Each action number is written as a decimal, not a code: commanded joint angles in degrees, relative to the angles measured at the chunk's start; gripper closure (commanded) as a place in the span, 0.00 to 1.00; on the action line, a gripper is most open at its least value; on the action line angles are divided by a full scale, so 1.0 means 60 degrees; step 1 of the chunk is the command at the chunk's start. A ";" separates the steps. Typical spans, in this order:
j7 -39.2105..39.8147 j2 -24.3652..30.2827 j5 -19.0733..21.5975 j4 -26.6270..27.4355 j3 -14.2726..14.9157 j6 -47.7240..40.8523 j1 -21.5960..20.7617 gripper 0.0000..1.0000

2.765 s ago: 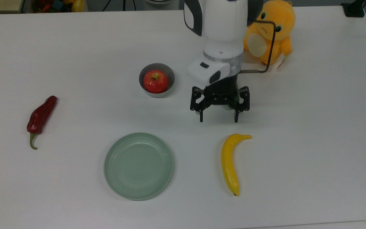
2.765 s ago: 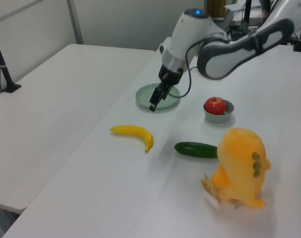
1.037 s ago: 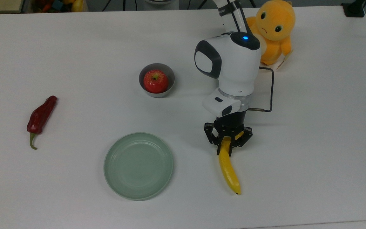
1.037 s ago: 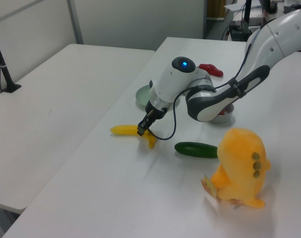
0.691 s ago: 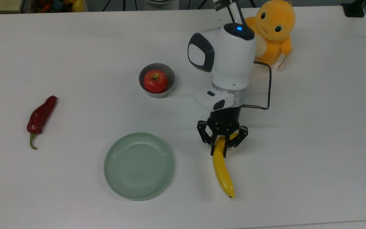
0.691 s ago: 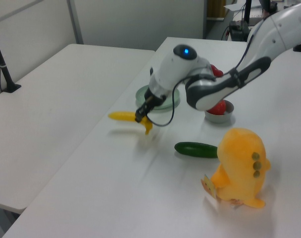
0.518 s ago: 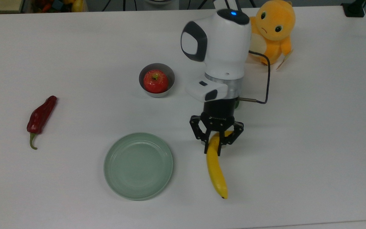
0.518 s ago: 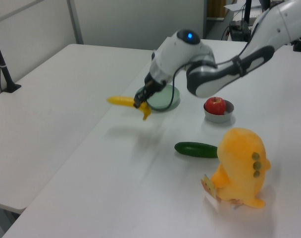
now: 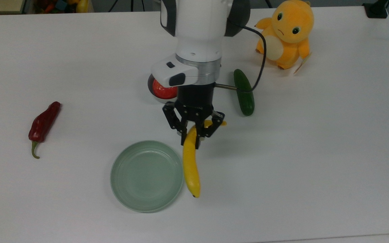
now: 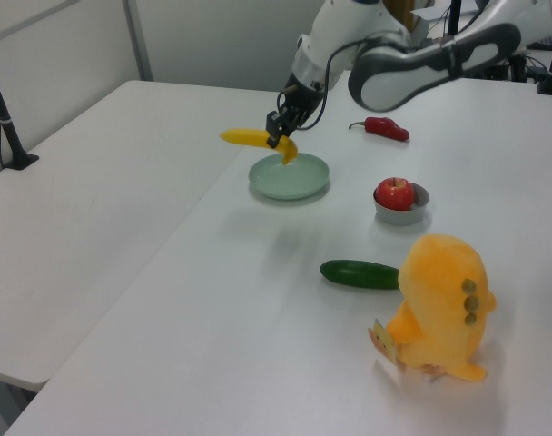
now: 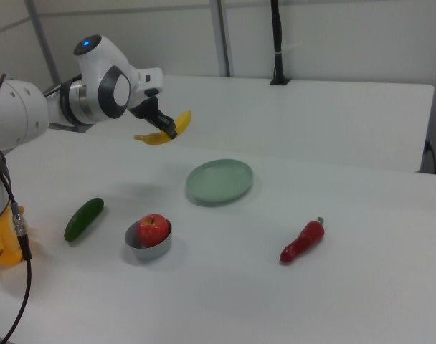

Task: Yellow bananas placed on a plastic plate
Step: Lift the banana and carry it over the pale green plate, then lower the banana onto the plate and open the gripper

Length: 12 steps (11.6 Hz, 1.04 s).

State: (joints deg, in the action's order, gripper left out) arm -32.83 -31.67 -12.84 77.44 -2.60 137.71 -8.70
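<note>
I hold the yellow banana (image 9: 191, 161) up in the air, my fingers (image 9: 185, 129) clamped on it close to its stem end, so most of its length hangs out free beyond my gripper (image 9: 193, 134). In the top view the fruit's long axis runs from my grip toward the top view's bottom edge, its dark tip lowest, and it lies along the plastic plate's (image 9: 124, 185) rim on the top view's right. The plate's centre sits to the top view's left of the fruit, and that sideways offset is what the coming move turns on. In the left view the banana (image 10: 255, 139) floats at the upper left edge of the plate (image 10: 309, 185), clearly off the desk (image 9: 316, 152), so I judge I must carry it further over the dish before lowering.

Because I grip one end, the free end could swing or droop and catch the rim, and the fruit is about as long as the plate is wide, so it needs centring.

Nothing lies between the fruit and the plate. The grey bowl (image 11: 148, 246) with its red apple (image 11: 153, 229) sits behind my wrist, the cucumber (image 9: 243, 91) and the orange plush toy (image 9: 286, 33) lie off to the top view's right, and the red chilli (image 9: 43, 123) rests well apart on the top view's left.
</note>
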 commanded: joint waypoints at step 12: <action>-0.2919 -0.0198 -0.1724 0.1008 0.1092 -0.0190 -0.0030 0.97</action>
State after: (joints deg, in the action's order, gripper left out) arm -44.69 -31.51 -18.75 80.67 2.94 131.14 -7.96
